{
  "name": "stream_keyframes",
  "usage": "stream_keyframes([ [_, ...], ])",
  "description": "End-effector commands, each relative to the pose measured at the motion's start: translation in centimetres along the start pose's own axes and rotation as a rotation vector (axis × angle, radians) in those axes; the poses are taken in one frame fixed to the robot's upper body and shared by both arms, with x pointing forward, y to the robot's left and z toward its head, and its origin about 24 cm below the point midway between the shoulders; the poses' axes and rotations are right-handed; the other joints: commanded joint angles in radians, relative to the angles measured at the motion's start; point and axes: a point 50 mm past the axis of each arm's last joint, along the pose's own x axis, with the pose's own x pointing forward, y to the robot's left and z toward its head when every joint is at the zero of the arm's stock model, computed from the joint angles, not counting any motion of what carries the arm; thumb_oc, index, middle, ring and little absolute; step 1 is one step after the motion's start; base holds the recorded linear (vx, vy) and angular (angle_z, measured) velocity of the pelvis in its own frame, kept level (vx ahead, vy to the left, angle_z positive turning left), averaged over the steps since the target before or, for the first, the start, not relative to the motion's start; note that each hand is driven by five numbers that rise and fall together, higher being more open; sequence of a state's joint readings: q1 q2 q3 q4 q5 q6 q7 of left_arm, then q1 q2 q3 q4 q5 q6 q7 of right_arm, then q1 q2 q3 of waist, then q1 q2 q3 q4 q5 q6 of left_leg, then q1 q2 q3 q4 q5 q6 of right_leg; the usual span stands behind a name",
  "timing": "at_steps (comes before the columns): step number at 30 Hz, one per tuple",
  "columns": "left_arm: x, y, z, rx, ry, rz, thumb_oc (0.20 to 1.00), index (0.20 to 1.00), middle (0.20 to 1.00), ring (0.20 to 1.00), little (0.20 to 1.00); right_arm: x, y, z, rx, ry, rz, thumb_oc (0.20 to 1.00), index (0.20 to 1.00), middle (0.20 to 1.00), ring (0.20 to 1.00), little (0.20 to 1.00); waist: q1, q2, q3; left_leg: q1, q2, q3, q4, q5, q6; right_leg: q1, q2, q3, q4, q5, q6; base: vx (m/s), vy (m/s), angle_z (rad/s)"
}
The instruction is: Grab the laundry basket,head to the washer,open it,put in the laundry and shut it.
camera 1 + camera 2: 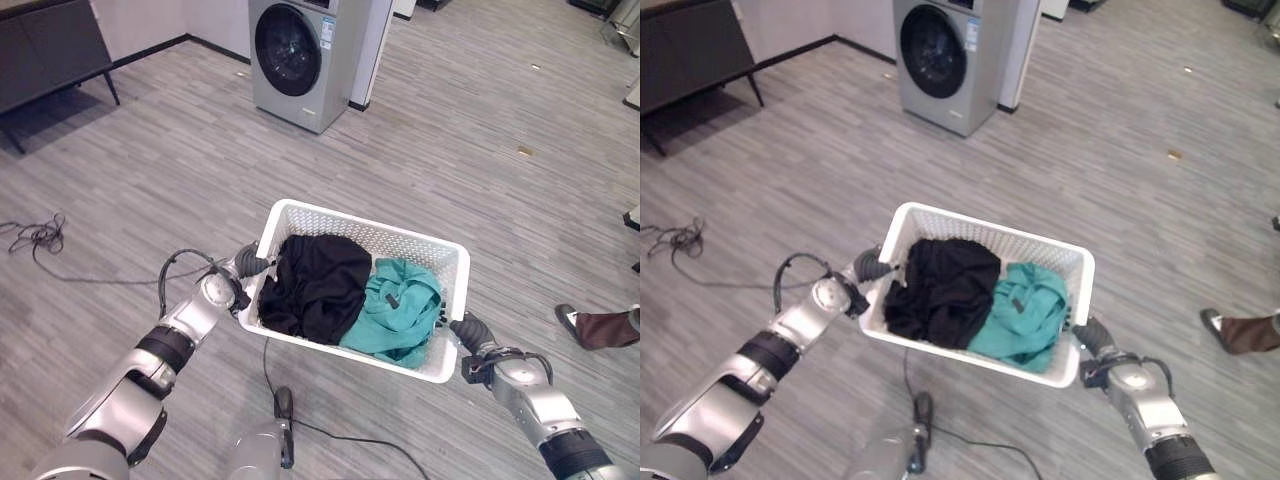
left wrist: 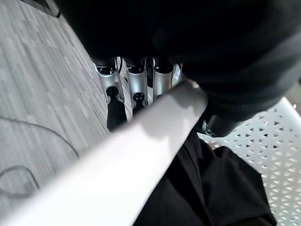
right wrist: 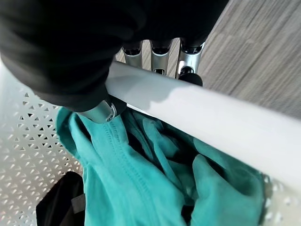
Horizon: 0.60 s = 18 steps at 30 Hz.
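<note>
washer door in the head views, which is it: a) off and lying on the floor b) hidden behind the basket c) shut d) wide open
c: the washer stands across the floor with its round dark door flat against the front, far past the laundry basket and in plain sight.

washer (image 1: 300, 60): top cut off by the edge
person's shoe (image 1: 570, 318): leg cut off at right edge
teal garment (image 3: 141, 179): partly under the black garment (image 1: 318, 285)

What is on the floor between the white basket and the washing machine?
Only bare grey wood floor, in the left eye view, between white plastic laundry basket and grey washer.
</note>
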<state>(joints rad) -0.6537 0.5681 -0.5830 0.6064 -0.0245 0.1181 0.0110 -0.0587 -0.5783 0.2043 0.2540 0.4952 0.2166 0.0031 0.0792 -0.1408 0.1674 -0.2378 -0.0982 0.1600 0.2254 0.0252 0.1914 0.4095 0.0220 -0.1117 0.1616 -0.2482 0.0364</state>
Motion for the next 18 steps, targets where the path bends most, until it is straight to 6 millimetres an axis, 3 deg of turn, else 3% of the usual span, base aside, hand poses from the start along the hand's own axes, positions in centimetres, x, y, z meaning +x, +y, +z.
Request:
stream_keyframes([
  [1, 0.5, 1.9, 4.7, 0.008, -0.205, 0.054, 0.2, 0.2, 0.2, 0.2, 0.2, 0.3, 0.0, 6.7, 0.011, -0.311, 0.069, 0.2, 0.2, 0.2, 0.2, 0.2, 0.038, 0.019, -0.089, -0.032, 0.111, -0.049, -0.065, 0.054, -0.158, -0.215, -0.108, 0.032, 0.308, 0.29, 0.108, 0.5, 0.259, -0.01],
  [4, 0.5, 2.2, 5.2, 0.0, -0.218, 0.071, 0.2, 0.2, 0.2, 0.2, 0.2, 0.5, 0.8, 6.9, 0.015, -0.321, 0.087, 0.2, 0.2, 0.2, 0.2, 0.2, 0.007, 0.036, -0.072, 0.044, 0.094, -0.032, -0.052, -0.025, -0.102, -0.332, -0.127, 0.04, 0.564, 0.425, 0.138, 0.44, 0.257, 0.27],
  [7, 0.4, 2.8, 5.7, -0.011, -0.232, 0.093, 0.2, 0.2, 0.2, 0.2, 0.2, 0.6, 0.8, 7.1, -0.005, -0.323, 0.08, 0.2, 0.2, 0.2, 0.2, 0.2, -0.016, 0.064, -0.051, 0.109, 0.102, -0.03, -0.076, -0.047, -0.083, -0.442, -0.165, -0.007, 0.65, 0.384, 0.132, 0.34, 0.165, 0.03],
  [8, 0.4, 2.9, 6.1, -0.006, -0.243, 0.098, 0.2, 0.2, 0.2, 0.2, 0.2, 0.4, 0.4, 7.2, -0.006, -0.33, 0.065, 0.2, 0.2, 0.2, 0.2, 0.2, -0.042, 0.075, -0.039, 0.181, 0.088, -0.052, -0.097, -0.066, -0.082, -0.526, -0.147, -0.031, 0.582, 0.289, 0.106, 0.47, 0.049, 0.2],
  [11, 0.3, 2.8, 6.2, -0.001, -0.25, 0.094, 0.2, 0.2, 0.2, 0.2, 0.2, 0.0, -0.4, 7.2, -0.004, -0.333, 0.038, 0.2, 0.2, 0.2, 0.2, 0.2, -0.067, 0.079, -0.033, 0.223, 0.088, -0.069, -0.105, -0.086, -0.095, -0.535, -0.137, -0.062, 0.437, 0.243, 0.102, 0.39, -0.032, 0.55],
  [12, 0.4, 2.8, 6.2, -0.003, -0.25, 0.097, 0.2, 0.2, 0.2, 0.2, 0.2, -0.2, -0.8, 7.2, 0.008, -0.342, 0.025, 0.2, 0.2, 0.2, 0.2, 0.2, -0.075, 0.075, -0.034, 0.26, 0.087, -0.078, -0.107, -0.125, -0.12, -0.542, -0.162, -0.103, 0.185, 0.204, 0.093, 0.57, -0.177, 0.9],
  [13, 0.4, 2.8, 6.4, -0.003, -0.254, 0.1, 0.2, 0.2, 0.2, 0.2, 0.2, -0.4, -1.1, 7.0, 0.014, -0.339, 0.012, 0.2, 0.2, 0.2, 0.2, 0.2, -0.083, 0.073, -0.032, 0.281, 0.086, -0.091, -0.104, -0.152, -0.135, -0.546, -0.161, -0.082, 0.056, 0.213, 0.099, 0.43, -0.159, 0.88],
  [14, 0.4, 2.8, 6.4, -0.003, -0.255, 0.1, 0.2, 0.2, 0.2, 0.2, 0.2, -0.4, -1.2, 7.0, 0.014, -0.339, 0.012, 0.2, 0.2, 0.2, 0.2, 0.2, -0.084, 0.075, -0.032, 0.28, 0.088, -0.092, -0.104, -0.15, -0.135, -0.54, -0.158, -0.085, 0.043, 0.222, 0.098, 0.42, -0.161, 0.66],
  [15, 0.5, 2.9, 6.7, -0.002, -0.263, 0.119, 0.2, 0.2, 0.2, 0.2, 0.2, -0.8, -1.6, 6.7, 0.02, -0.338, -0.002, 0.2, 0.2, 0.2, 0.2, 0.2, -0.095, 0.071, -0.03, 0.314, 0.086, -0.102, -0.098, -0.188, -0.148, -0.565, -0.179, -0.054, -0.087, 0.267, 0.12, 0.44, -0.164, 0.77],
  [18, 0.6, 2.8, 6.7, 0.006, -0.261, 0.128, 0.2, 0.2, 0.2, 0.2, 0.2, -1.0, -1.7, 6.7, 0.024, -0.344, 0.001, 0.2, 0.2, 0.2, 0.2, 0.2, -0.1, 0.08, -0.024, 0.358, 0.098, -0.109, -0.082, -0.235, -0.159, -0.596, -0.204, -0.068, -0.195, 0.317, 0.149, 0.4, -0.141, 0.72],
])
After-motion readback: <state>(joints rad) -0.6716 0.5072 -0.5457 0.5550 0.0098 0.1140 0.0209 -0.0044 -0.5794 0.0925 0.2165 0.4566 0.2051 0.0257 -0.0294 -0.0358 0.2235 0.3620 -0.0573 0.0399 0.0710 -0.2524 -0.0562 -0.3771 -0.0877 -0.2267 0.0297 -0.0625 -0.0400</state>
